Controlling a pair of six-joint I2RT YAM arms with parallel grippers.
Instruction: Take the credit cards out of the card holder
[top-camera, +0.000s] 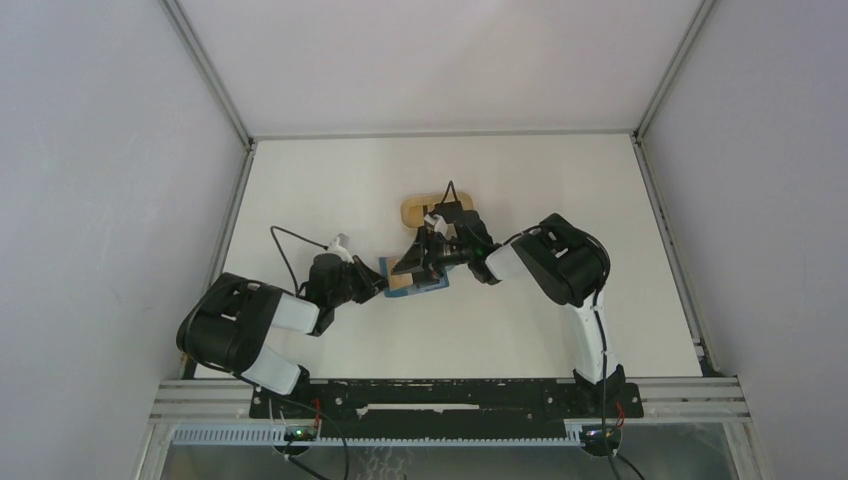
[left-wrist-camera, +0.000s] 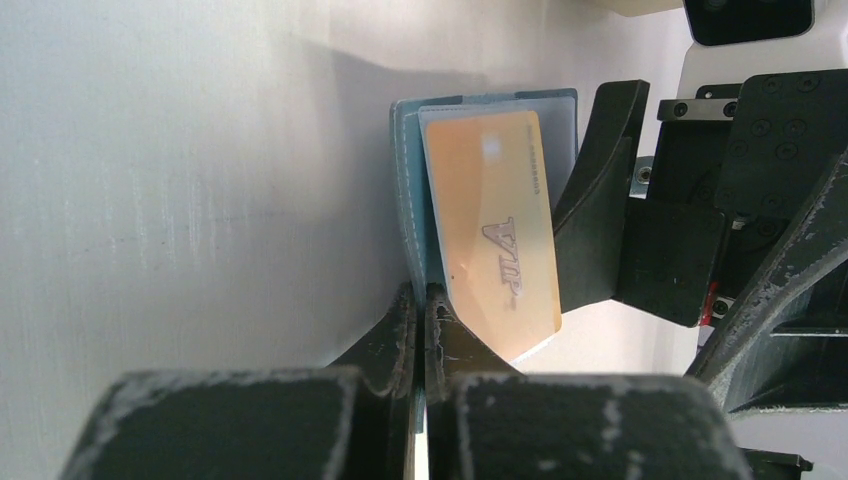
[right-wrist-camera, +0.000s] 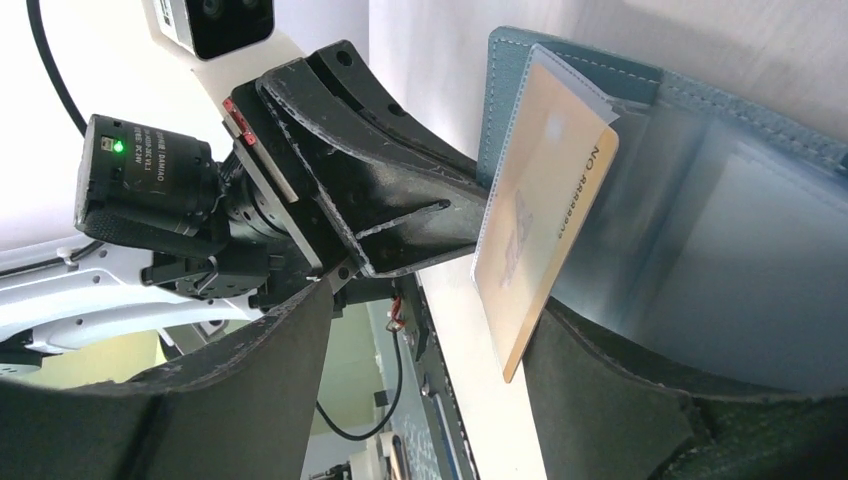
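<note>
The teal-blue card holder (top-camera: 432, 286) lies open on the table. My left gripper (top-camera: 375, 283) is shut on the holder's near edge, as the left wrist view shows at the holder (left-wrist-camera: 408, 190) and the gripper (left-wrist-camera: 421, 300). A gold credit card (left-wrist-camera: 495, 225) marked VIP sticks partly out of a clear sleeve. My right gripper (right-wrist-camera: 430, 310) is open and straddles the card (right-wrist-camera: 540, 220). One of its fingers (right-wrist-camera: 620, 400) rests against the card's back; the other finger stands well apart. No black card shows.
A tan rounded tray (top-camera: 418, 209) sits just behind the right gripper (top-camera: 432, 255). The table (top-camera: 560, 190) is white, with enclosure walls on the left, right and back. Both arms meet near the table's middle.
</note>
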